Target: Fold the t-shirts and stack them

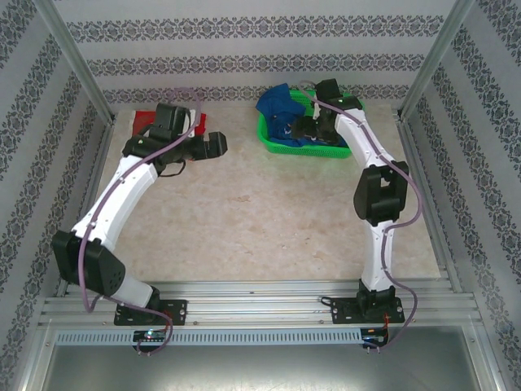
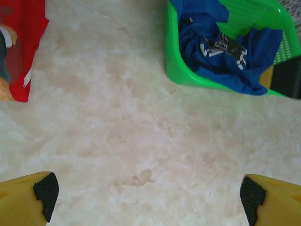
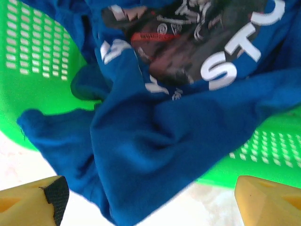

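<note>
A green mesh basket [image 1: 264, 134] sits right of centre at the back of the marble bench [image 1: 260, 220]. The blue t-shirt [image 1: 277, 104] lies crumpled inside, a fold spilling over the rim. The red t-shirt [image 1: 146, 120] lies flat at the far left, partly under the left arm. The left pincer [image 1: 213, 145] hangs spread over bare bench between shirt and basket. The right arm reaches forward, wrist dipped, its right pincer [image 3: 148, 195] spread wide just above the blue cloth.

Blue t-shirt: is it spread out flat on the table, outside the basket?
No, the blue t-shirt sits crumpled inside the green basket, with one part hanging over its rim.
</note>
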